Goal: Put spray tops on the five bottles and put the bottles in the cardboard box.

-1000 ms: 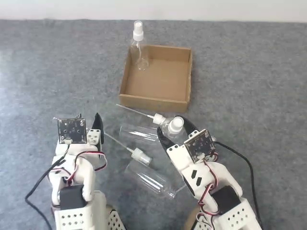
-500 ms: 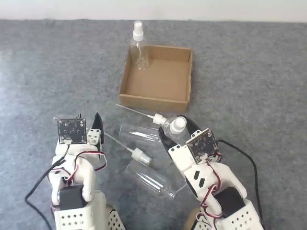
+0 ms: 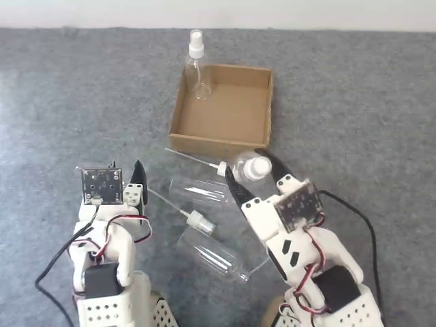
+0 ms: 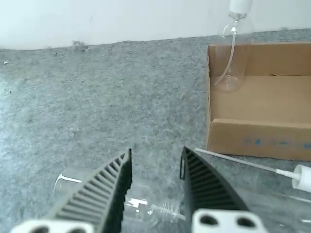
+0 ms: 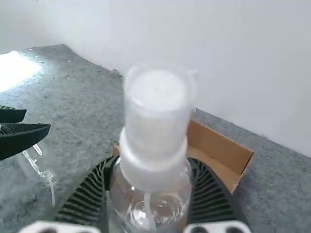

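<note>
Holding a clear plastic bottle with a white spray top [image 3: 253, 167], your right gripper [image 3: 256, 176] has its fingers [image 5: 82, 199] clamped on either side of the bottle body. The spray top sits on the neck, pointing up toward the wrist camera. From the high view, that bottle is just on the near side of the front wall of the open brown cardboard box [image 3: 218, 144], towards its right end.

Your left gripper [image 4: 155, 160] sits low over the grey felt tabletop [image 3: 354, 102], well left of the box. Its fingers are apart, with nothing between them.

A second clear bottle with a white spray top [image 3: 197, 67] stands inside the box at its far left corner.

On the tabletop between the two arms:
- Two clear uncapped bottles lie on their sides, one nearer the box [image 3: 197, 189] and one nearer the arm bases [image 3: 218, 255].
- Two loose white spray tops with long dip tubes lie there too, one just in front of the box wall [image 3: 222, 168] and one between the two lying bottles [image 3: 201, 221].
</note>
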`<action>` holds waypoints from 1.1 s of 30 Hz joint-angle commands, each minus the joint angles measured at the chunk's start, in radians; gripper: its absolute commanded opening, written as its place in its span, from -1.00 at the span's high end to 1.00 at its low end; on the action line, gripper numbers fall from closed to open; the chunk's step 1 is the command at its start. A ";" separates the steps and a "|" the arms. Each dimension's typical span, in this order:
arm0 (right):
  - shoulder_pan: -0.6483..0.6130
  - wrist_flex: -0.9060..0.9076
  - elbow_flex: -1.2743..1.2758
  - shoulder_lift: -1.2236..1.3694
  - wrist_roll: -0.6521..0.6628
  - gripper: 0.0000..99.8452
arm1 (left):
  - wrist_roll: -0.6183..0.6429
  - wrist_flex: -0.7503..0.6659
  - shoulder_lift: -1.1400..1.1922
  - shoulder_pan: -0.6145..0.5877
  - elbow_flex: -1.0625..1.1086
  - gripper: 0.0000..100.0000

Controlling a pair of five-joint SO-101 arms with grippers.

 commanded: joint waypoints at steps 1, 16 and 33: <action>0.007 -0.001 -0.149 0.142 0.012 0.94 | -0.003 0.000 -0.017 -0.006 -0.008 0.70; 0.005 -0.120 -0.247 0.424 0.011 0.94 | -0.005 -0.003 -0.017 -0.006 -0.001 0.70; 0.007 -0.249 -0.388 0.691 0.011 0.95 | -0.005 -0.003 -0.017 -0.006 0.001 0.70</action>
